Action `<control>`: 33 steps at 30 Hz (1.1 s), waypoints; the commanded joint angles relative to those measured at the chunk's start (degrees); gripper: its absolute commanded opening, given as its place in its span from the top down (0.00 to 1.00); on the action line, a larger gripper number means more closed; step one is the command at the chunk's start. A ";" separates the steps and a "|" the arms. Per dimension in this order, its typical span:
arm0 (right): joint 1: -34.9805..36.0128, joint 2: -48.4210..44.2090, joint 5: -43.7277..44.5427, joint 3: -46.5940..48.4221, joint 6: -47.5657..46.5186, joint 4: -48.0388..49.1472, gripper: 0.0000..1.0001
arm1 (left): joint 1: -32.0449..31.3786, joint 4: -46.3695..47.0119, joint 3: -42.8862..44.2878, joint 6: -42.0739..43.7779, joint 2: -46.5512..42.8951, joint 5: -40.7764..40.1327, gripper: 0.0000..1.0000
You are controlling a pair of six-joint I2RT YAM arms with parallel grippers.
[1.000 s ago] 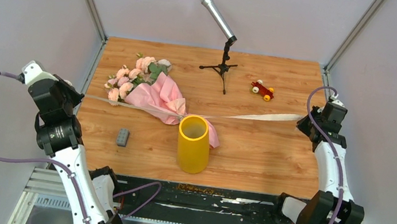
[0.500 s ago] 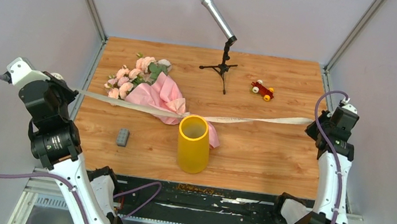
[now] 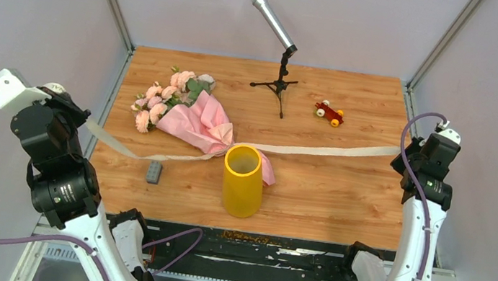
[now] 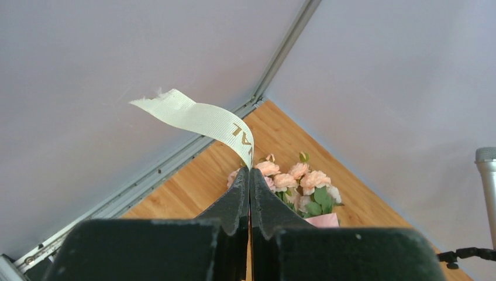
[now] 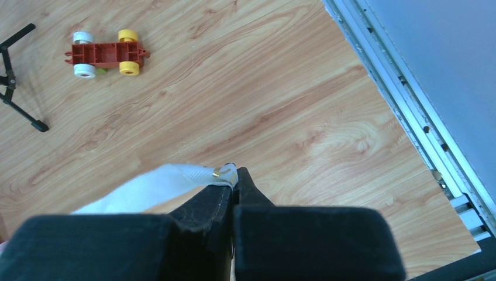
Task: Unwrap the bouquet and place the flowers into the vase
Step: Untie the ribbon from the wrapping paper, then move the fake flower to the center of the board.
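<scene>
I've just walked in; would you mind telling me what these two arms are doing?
Both arms are working on the beige ribbon of the bouquet. The left gripper is shut on one end and the right gripper on the other, out at opposite sides of the table. The right stretch runs fairly straight; the left stretch sags to the tabletop. The bouquet is still wrapped, its flowers showing at the far end, and nothing is in the yellow vase yet.
</scene>
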 commanded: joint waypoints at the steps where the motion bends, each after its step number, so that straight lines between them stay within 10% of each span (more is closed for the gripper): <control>1: -0.48 -1.18 4.18 2.46 -1.48 -1.00 1.00 | 0.67 -0.71 2.89 1.31 0.36 -1.97 1.00; 7: -0.66 0.77 4.55 -0.58 -1.02 1.97 1.00 | 0.66 0.93 -4.37 0.75 -2.11 -2.09 1.00; 10: -0.72 2.69 2.43 -1.15 -0.87 2.72 0.79 | 0.67 1.99 -10.72 0.60 -4.74 -2.98 0.98; 12: -0.77 3.59 0.81 -1.22 -0.87 2.93 0.48 | 0.67 2.42 -14.08 0.56 -6.16 -3.63 0.84; 14: -0.78 3.80 -1.67 -1.27 -0.78 3.24 0.26 | 0.67 2.79 -16.54 0.82 -7.22 -3.92 0.39; 16: -0.79 3.47 -4.19 -1.51 -0.65 4.03 0.18 | 0.62 2.55 -18.03 1.58 -7.72 -3.91 0.10; 18: -0.68 3.22 -8.19 -1.57 -0.86 4.93 0.16 | 0.01 2.33 -18.60 2.37 -7.69 -3.21 0.01; 25: 3.31 5.31 -28.58 0.32 -0.22 9.13 0.08 | -4.05 1.43 -17.65 5.36 -3.09 3.66 0.00; 33: 28.91 7.71 -27.34 -2.44 -0.39 12.23 0.08 | -6.68 6.94 -28.86 -0.08 -1.94 19.63 0.00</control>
